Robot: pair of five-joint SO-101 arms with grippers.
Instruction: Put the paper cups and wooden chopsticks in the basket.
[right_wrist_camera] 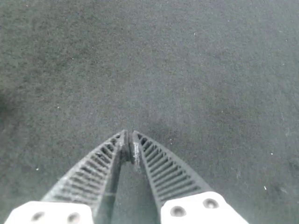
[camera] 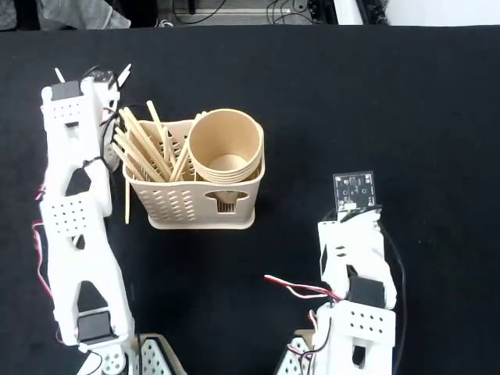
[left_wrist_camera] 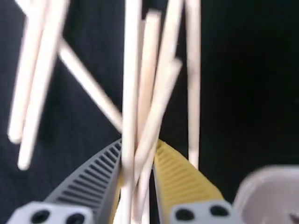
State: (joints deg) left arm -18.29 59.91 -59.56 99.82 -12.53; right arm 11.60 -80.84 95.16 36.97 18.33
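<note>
A beige slotted basket (camera: 195,207) stands left of the table's middle. A stack of paper cups (camera: 225,144) sits upright in its right half. Several wooden chopsticks (camera: 144,144) lean out of its left half, toward the left arm. One chopstick (camera: 126,201) lies on the table along the basket's left wall. My left gripper (left_wrist_camera: 138,145) is shut on a bundle of chopsticks (left_wrist_camera: 132,93) that run between its grey and yellow fingers; from above, it (camera: 114,147) is at the basket's left rim. My right gripper (right_wrist_camera: 129,138) is shut on nothing above bare black cloth.
The table is covered in black cloth (camera: 375,94). The right arm (camera: 353,258) is folded near the front edge, right of the basket. The left arm (camera: 74,203) stretches along the table's left side.
</note>
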